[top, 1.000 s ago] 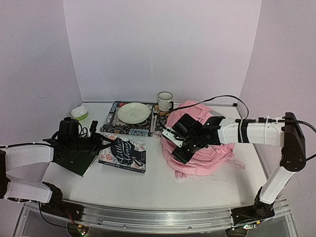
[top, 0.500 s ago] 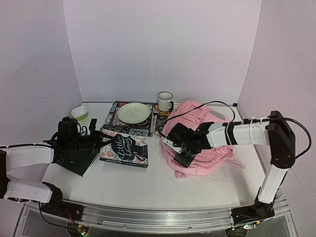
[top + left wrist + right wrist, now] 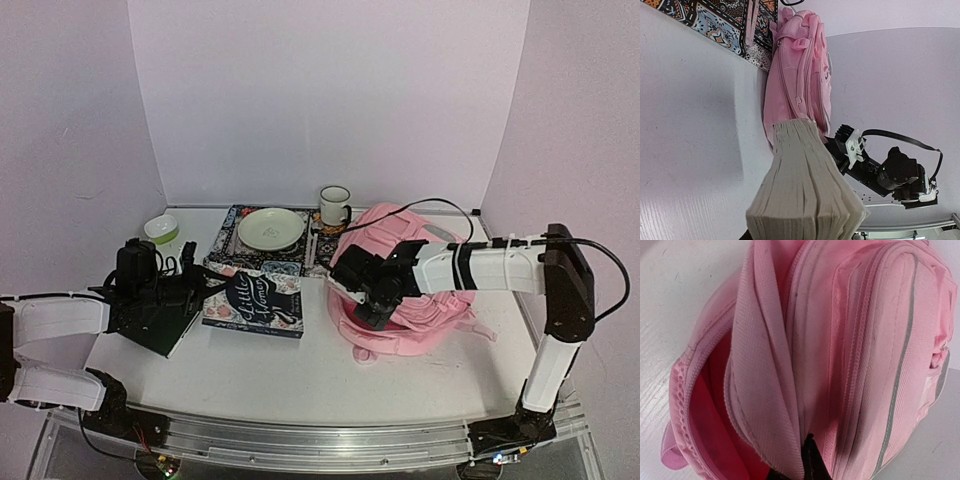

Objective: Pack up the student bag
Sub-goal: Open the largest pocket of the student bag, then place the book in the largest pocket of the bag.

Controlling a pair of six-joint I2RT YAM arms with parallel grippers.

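Over on the right half of the table (image 3: 300, 370), toward the far edge: pink backpack (image 3: 410, 325), main compartment gaping, pink lining on show. Pinched at its flap by the right gripper (image 3: 810, 462), jaws closed on the fabric. Nearer the middle, a book (image 3: 258, 302), clamped at its left end by the left gripper (image 3: 195, 290), jaws narrow. Along the far edge, a patterned mat (image 3: 225, 258) bearing a plate (image 3: 270, 228); mug (image 3: 334, 205) just beside; green bowl (image 3: 160, 228) toward the far left corner.

Blurred book (image 3: 805, 190) end; right claw (image 3: 809, 460) tips hidden in student bag (image 3: 865, 340) folds.
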